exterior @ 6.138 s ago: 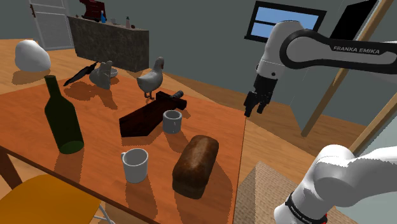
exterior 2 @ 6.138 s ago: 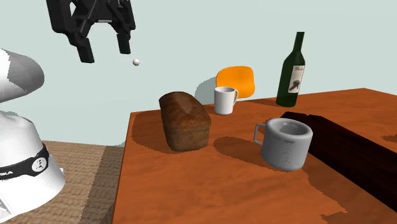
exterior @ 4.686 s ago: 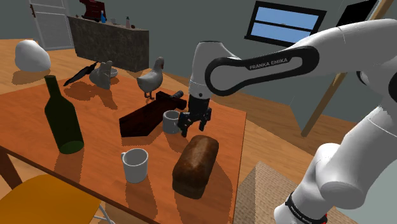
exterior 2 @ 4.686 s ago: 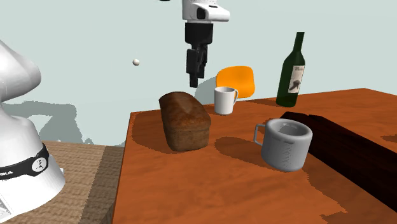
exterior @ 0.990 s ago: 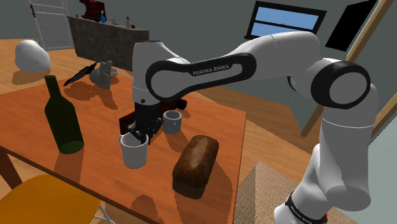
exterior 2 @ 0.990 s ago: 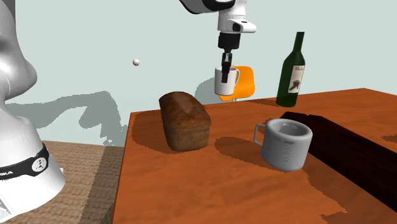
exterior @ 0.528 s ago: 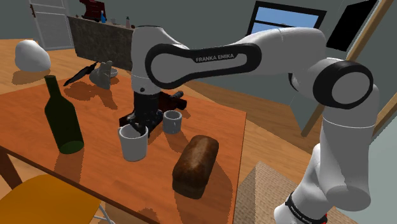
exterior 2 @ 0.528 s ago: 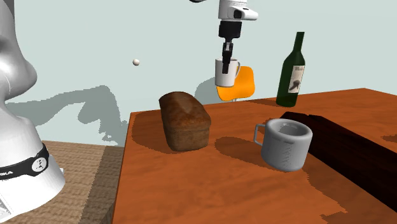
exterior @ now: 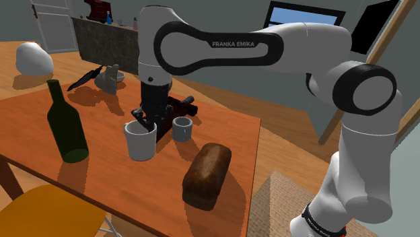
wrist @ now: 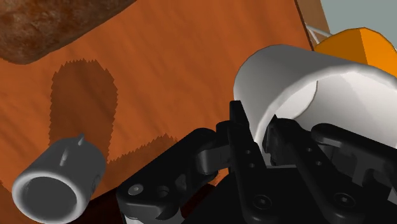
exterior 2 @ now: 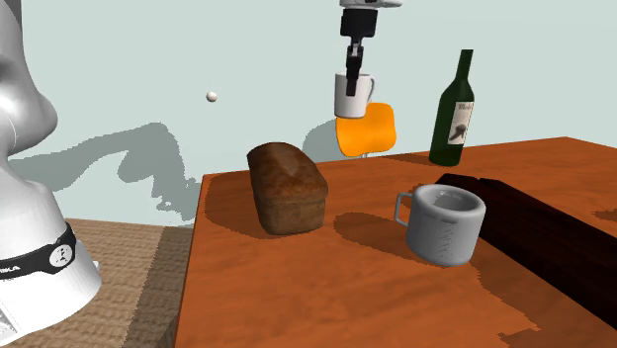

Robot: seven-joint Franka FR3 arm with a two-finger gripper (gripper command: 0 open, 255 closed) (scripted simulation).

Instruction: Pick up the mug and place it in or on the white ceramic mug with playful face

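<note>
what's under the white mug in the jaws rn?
Bare orange-brown tabletop; the white mug hangs clear of it. The grey mug sits off to the side, not beneath. The spot straight below is hidden by the mug itself.

The shoulder view looks from high beside the arm, down and across the worktop with the bottle and chair on the left of the picture. The second exterior view sits low and close at the worktop's arm-side end, facing along it, and shares the loaf, grey mug, bottle and chair with the shoulder view. The wrist view looks down past the fingers from close above the worktop, catching the grey mug and the white mug that all three views share.
</note>
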